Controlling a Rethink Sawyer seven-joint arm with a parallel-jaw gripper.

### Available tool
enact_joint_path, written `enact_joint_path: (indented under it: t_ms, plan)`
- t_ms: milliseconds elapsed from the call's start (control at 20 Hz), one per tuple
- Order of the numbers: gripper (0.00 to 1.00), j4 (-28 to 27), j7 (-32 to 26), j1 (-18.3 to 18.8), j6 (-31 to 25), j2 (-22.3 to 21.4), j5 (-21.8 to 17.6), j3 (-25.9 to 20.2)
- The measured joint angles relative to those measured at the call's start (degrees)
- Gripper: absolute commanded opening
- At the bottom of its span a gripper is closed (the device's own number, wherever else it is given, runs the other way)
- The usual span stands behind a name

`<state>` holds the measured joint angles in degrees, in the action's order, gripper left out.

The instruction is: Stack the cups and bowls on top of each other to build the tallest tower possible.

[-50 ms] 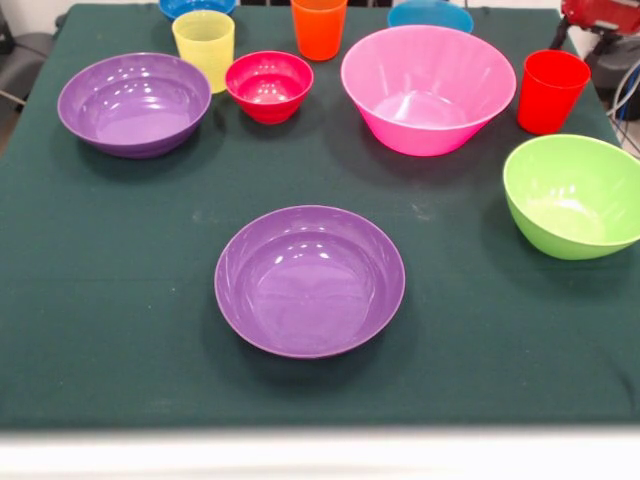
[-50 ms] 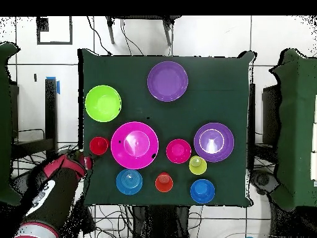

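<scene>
All cups and bowls stand apart on the green cloth, none inside another. One purple bowl [image 1: 310, 282] [image 2: 168, 81] sits alone in the middle front, the other [image 1: 134, 103] at the back left. Behind are the yellow cup [image 1: 204, 45], small crimson bowl [image 1: 269, 85], orange cup [image 1: 319, 25], big pink bowl [image 1: 428, 88] and red cup [image 1: 551, 90]. The lime green bowl [image 1: 573, 195] is at the right. A dark blue bowl [image 1: 197, 6] and a light blue bowl [image 1: 430, 14] touch the top edge. My gripper [image 2: 82, 163] hovers off the table's edge, beside the red cup [image 2: 98, 145].
The red and black arm [image 2: 52, 189] lies outside the table's corner. The green cloth [image 1: 120, 300] ends at a pale front edge [image 1: 320, 455]. Cables and chairs surround the table on the tiled floor.
</scene>
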<state>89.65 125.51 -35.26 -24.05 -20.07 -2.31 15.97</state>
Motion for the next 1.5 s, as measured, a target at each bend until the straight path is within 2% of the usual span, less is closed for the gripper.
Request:
enact_joint_path:
  t_ms: [300,500,750,800,1050,1250,1500]
  plan:
    - [1.00,-1.17,0.00,-0.30,1.13,2.29,0.98,0.84]
    - [1.00,-1.10,0.00,-0.30,1.13,1.79,1.19,0.85]
    - [1.00,0.07,0.00,-0.18,-0.21,-2.22,1.38,0.78]
    - [1.00,0.55,0.00,0.01,-1.45,-4.19,1.47,0.75]
    - [1.00,1.10,0.00,0.85,-4.87,-8.43,1.54,0.72]
    - [1.00,1.10,0.00,1.92,-5.68,-10.01,1.52,0.67]
    - [1.00,0.88,0.00,3.85,-5.68,-9.32,1.49,0.66]
